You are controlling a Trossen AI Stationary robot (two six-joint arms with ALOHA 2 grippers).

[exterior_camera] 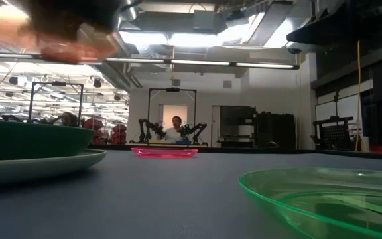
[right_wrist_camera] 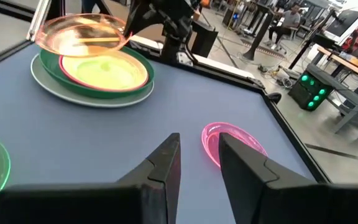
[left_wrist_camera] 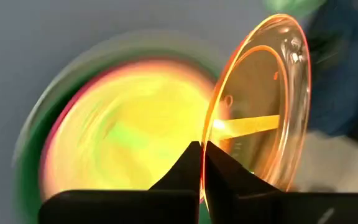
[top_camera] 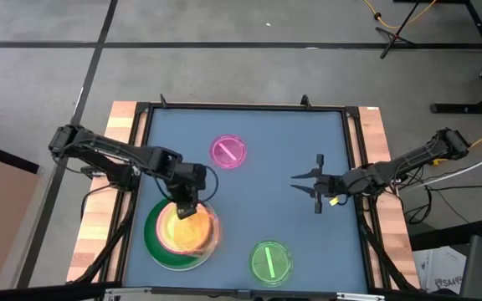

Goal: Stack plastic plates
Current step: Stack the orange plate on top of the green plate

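Observation:
A small translucent orange plate (top_camera: 192,227) hangs over a stack of plates (top_camera: 159,242) near the table's front left. The stack has a pale plate at the bottom, then dark green, magenta and cream. My left gripper (top_camera: 187,203) is shut on the orange plate (right_wrist_camera: 82,31). A small pink plate (top_camera: 228,151) lies flat near the middle back, and a small green plate (top_camera: 270,262) lies flat near the front edge. My right gripper (top_camera: 296,184) stands open over the table's right half, with nothing between its fingers. My left gripper pinches the orange plate's rim (left_wrist_camera: 209,134) between its two fingers, one on each face. The fingers slant down from the far left. The plate is lifted clear above the stack (right_wrist_camera: 98,71) and is a little tilted.
Bare blue table surface (top_camera: 266,213) lies between the stack, the pink plate and the green plate. A black frame (top_camera: 249,107) runs round the table. In the low view a person sits far off in the room behind.

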